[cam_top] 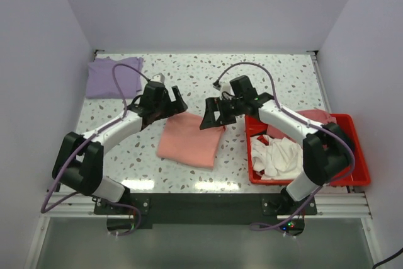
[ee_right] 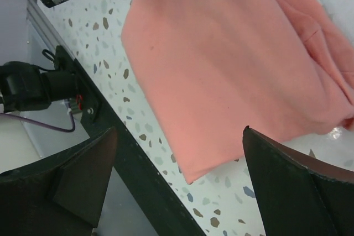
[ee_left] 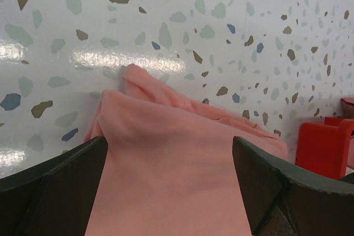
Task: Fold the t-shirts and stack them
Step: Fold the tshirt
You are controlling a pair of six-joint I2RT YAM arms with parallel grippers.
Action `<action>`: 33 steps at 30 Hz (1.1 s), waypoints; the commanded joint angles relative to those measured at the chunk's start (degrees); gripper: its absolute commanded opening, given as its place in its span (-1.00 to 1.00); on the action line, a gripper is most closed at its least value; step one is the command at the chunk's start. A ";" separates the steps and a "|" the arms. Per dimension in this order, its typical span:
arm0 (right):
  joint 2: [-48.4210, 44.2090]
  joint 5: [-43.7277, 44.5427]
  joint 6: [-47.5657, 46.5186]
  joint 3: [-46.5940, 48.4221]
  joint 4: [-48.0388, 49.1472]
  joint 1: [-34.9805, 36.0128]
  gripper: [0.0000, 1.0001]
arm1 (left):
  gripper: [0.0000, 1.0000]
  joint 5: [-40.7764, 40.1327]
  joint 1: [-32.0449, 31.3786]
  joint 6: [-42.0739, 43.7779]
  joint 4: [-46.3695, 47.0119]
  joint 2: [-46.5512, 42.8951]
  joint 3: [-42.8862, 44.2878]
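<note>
The left gripper (ee_left: 168,143) stands wide open with nothing between its fingers, just above the far left edge of the salmon-pink t-shirt (cam_top: 191,138). The right gripper (ee_right: 180,131) is also spread wide and holds nothing, poised over the same shirt's far right corner. The two grippers face each other across that far edge.

The salmon-pink shirt lies folded into a rough rectangle at the middle of the bench (cam_top: 277,77), flat on the speckled surface. A lavender t-shirt (cam_top: 113,77) lies folded at about 10 o'clock, near the far left corner and well apart. At about 4 o'clock sits a red bin (cam_top: 296,182), with crumpled white t-shirts (cam_top: 277,155) and a dusty pink t-shirt (cam_top: 313,116) inside.
</note>
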 commanded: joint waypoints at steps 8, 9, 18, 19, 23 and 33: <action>12.26 9.91 -2.73 9.16 -4.40 1.68 0.98 | 1.00 4.97 -0.18 0.47 5.42 11.23 4.54; 12.88 10.09 -2.91 9.43 -4.31 1.68 0.98 | 1.00 4.80 -0.18 0.47 5.24 12.37 4.90; 22.63 10.97 -5.80 15.32 -5.71 -0.69 0.98 | 1.00 1.98 -0.09 1.70 1.38 16.34 8.15; 23.42 10.88 -6.07 15.76 -5.71 -0.78 0.98 | 1.00 2.07 -0.01 1.79 1.11 16.43 8.06; 28.77 10.79 -8.09 17.16 -5.54 -1.13 0.98 | 1.00 -0.11 -0.01 1.97 -1.17 16.43 7.28; 27.48 11.05 -9.94 20.59 -8.52 -1.39 0.98 | 1.00 -4.69 0.44 2.93 -7.06 10.81 7.62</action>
